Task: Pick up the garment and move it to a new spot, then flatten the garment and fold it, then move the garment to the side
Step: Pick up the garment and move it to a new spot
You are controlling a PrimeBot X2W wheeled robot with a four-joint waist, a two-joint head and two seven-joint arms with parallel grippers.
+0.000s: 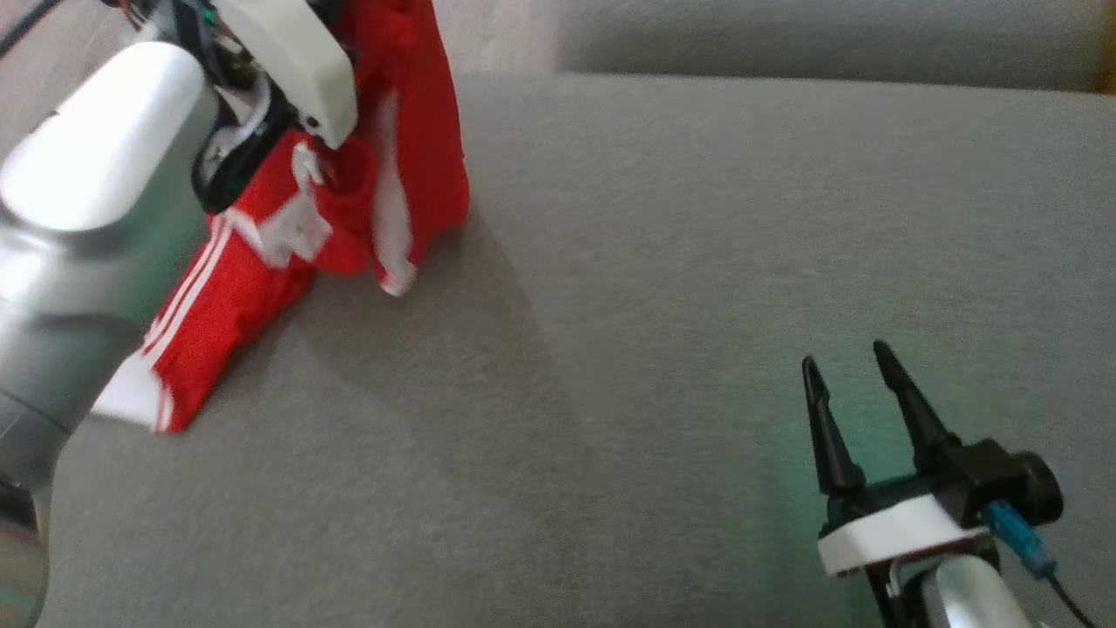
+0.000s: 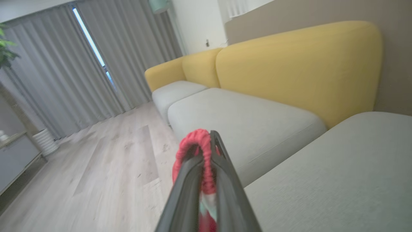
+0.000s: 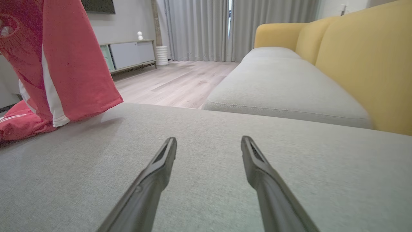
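Pressed together, the jaws of the left gripper (image 2: 206,148) pinch a gathered, ruched edge of the red fabric garment with white stripes (image 1: 418,166). In the left wrist view that red edge loops over the dark fingertips (image 2: 215,137) at the centre of the picture.

In the head view the garment sits at 10 to 11 o'clock, hanging from under the pale left arm (image 1: 96,201). One panel with a white band is lifted upright. A second part, marked with three thin white stripes, trails down towards 8 o'clock and lies on the grey fabric sofa seat cushion (image 1: 697,262).

Jaws of the right gripper (image 1: 850,366) stand spread with nothing between them, at 4 o'clock in the head view, over the cushion and well apart from the garment. In the right wrist view its fingers (image 3: 161,164) point across the cushion, with the garment (image 3: 74,71) at 10 o'clock, its hanging panel reaching down to the cushion.

Behind runs a yellow padded backrest (image 2: 296,64) at 1 o'clock in the left wrist view. A pale wooden floor (image 2: 112,154) lies at 8 o'clock and grey curtains (image 2: 64,64) hang at 10 o'clock.
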